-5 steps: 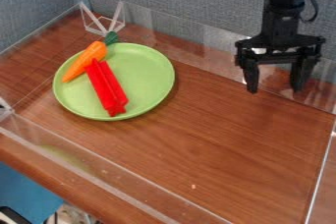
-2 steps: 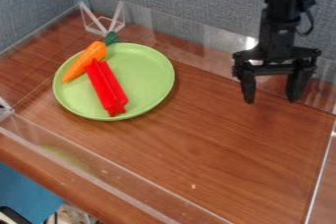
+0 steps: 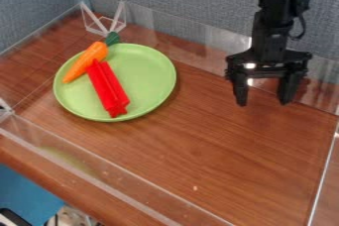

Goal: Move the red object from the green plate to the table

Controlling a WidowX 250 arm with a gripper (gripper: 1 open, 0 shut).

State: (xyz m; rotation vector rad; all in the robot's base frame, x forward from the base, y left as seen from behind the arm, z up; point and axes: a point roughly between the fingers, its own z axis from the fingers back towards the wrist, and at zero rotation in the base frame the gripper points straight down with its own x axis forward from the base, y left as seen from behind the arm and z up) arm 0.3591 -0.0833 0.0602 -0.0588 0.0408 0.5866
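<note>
One red object [image 3: 109, 90] lay flat on the green plate [image 3: 153, 91], far left of the surface [image 3: 225, 151], beside a carrot [image 3: 86, 60]. My end effector [image 3: 267, 83] hung spread and empty, well right. Looked light, stiff, slick; I'd pinch mid-length across its narrow width.

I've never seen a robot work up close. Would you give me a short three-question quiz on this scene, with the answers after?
1. True or false: the black robot gripper is holding the flat bright red plastic bar.
2. Which item lies partly over the rim of the round lime-green plastic plate? A) the red bar B) the orange carrot with a green top
3. Fill in: the gripper's jaws are ____.

Key: 1 false; 2 B; 3 open.
</note>
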